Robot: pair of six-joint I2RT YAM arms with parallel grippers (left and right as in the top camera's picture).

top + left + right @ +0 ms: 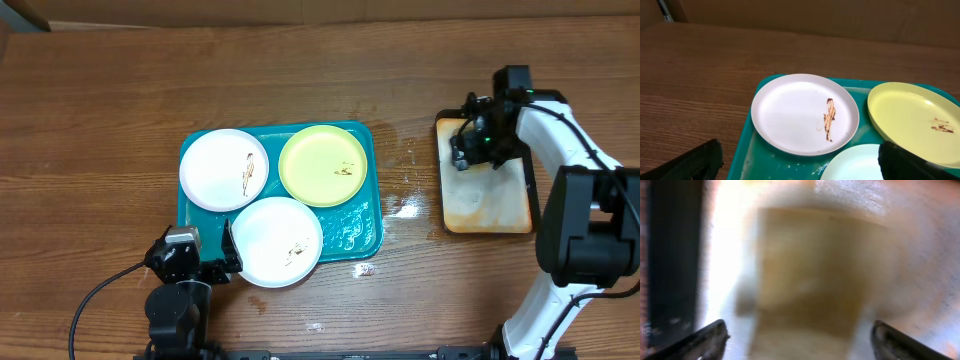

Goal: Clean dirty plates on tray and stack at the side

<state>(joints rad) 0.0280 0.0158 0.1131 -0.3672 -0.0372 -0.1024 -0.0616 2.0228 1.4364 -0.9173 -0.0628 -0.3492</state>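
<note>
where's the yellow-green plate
Overhead view: the yellow-green plate sits in the far right corner of the teal tray, beside the far white plate, behind the near white plate.

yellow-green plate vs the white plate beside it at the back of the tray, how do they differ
The white plate carries one long brown streak; the yellow-green plate only a small brown smudge. The white plate overlaps the tray's left edge; the yellow-green plate sits in its back right corner. Both are round, lie flat and are dirty.
</note>
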